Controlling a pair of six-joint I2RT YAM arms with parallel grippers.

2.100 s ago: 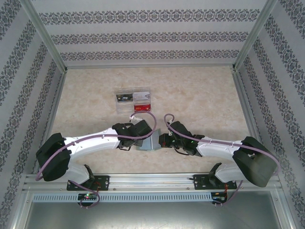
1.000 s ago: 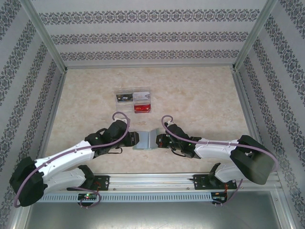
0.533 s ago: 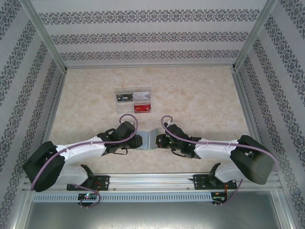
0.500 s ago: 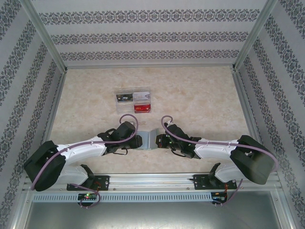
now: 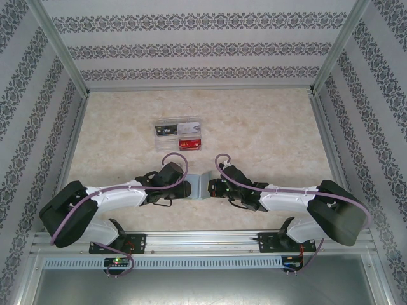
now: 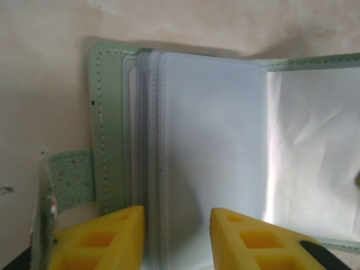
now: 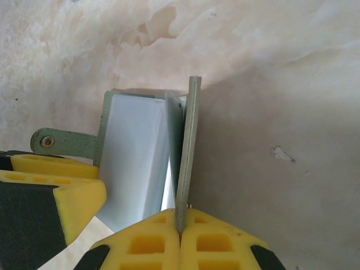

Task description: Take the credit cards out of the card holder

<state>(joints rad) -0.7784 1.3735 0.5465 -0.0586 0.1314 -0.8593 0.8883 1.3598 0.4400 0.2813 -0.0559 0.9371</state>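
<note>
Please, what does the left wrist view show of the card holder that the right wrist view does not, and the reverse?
Left wrist view: the card holder lies open toward the camera, with its stacked clear sleeves reaching between the fingers of the open left pincer. Right wrist view: one green cover is seen edge-on, standing upright, pinched by the shut right pincer. Both views show the holder's side tab and the marbled table.
</note>
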